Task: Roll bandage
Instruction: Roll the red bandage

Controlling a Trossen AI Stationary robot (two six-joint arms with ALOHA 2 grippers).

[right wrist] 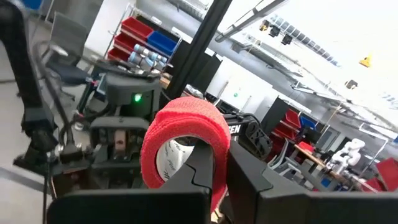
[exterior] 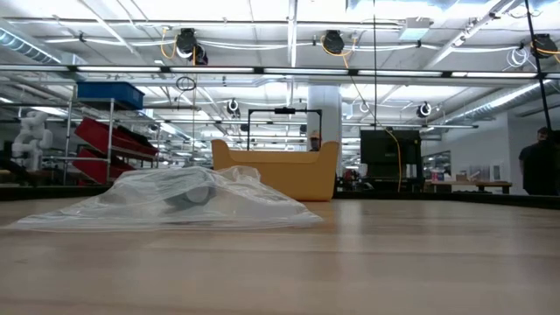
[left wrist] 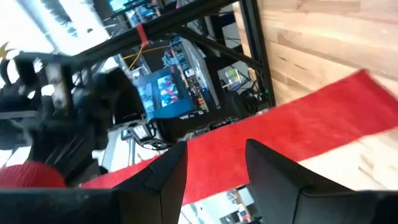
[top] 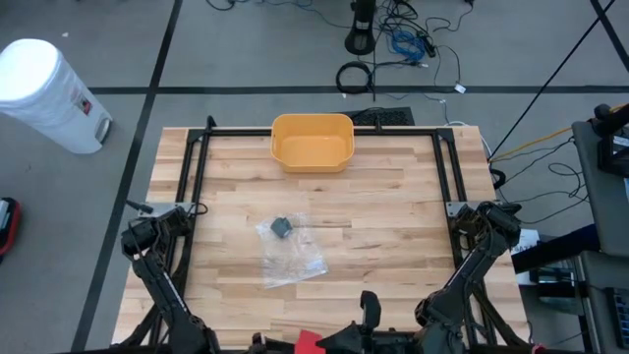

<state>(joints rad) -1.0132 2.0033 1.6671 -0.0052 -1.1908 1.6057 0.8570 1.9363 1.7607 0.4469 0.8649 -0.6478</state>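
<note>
Right gripper [right wrist: 219, 163] pinches red bandage roll [right wrist: 180, 140] — left gripper [left wrist: 214, 168] spread over its strip [left wrist: 298, 134].

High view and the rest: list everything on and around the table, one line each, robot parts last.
table: one, light wood, centre of the high view.
tub: one, yellow, at the table's far edge, middle.
plastic bag: one, clear, near the table's middle, lying flat.
small item: one, dark grey, at the bag's far end; cannot tell what it is.
bandage roll: one, red, partly wound, gripped by the right tool.
bandage strip: one, red, stretched past the left tool at the table's near edge.
bin: one, white, on the floor beyond the table's left corner.
cables: several, dark and blue, on the floor behind the table.
left tool: one, dark, fingers apart.
right tool: one, dark, shut on the roll.
</note>
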